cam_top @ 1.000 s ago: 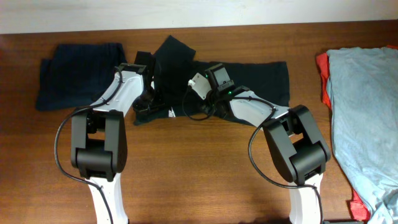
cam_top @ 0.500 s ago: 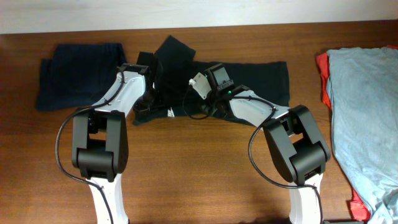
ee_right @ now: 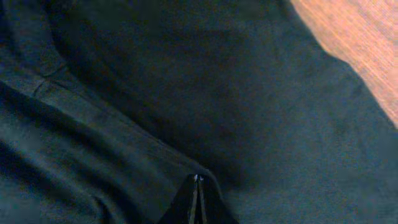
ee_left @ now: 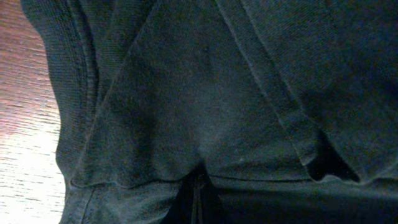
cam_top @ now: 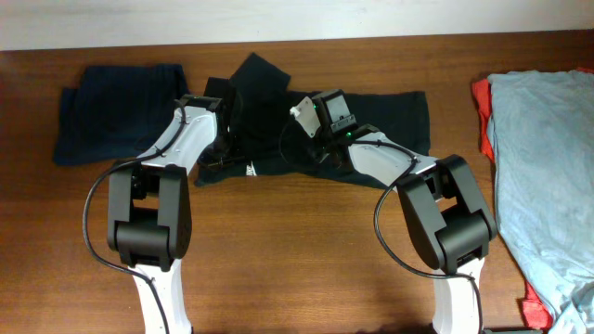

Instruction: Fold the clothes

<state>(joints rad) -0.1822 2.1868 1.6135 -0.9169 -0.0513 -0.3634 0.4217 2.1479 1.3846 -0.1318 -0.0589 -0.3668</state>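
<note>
A black T-shirt [cam_top: 390,121] lies crumpled at the back middle of the table, with a small white mark [cam_top: 251,170] near its front hem. My left gripper [cam_top: 219,141] sits on the shirt's left part, my right gripper [cam_top: 316,128] on its middle. In the left wrist view the shirt [ee_left: 186,93] fills the frame, and the left gripper [ee_left: 199,190] is shut with a fold pinched between its fingers. In the right wrist view the right gripper [ee_right: 197,193] is shut on a raised fold of the shirt [ee_right: 261,124].
A folded navy garment [cam_top: 116,111] lies at the back left. A light grey-blue garment [cam_top: 543,167] lies over a red one [cam_top: 481,111] at the right edge. Brown wooden table [cam_top: 297,260] stretches to the front.
My right gripper has moved a little toward the back of the table. The left gripper has stayed in place and the front hem has shifted slightly leftward.
</note>
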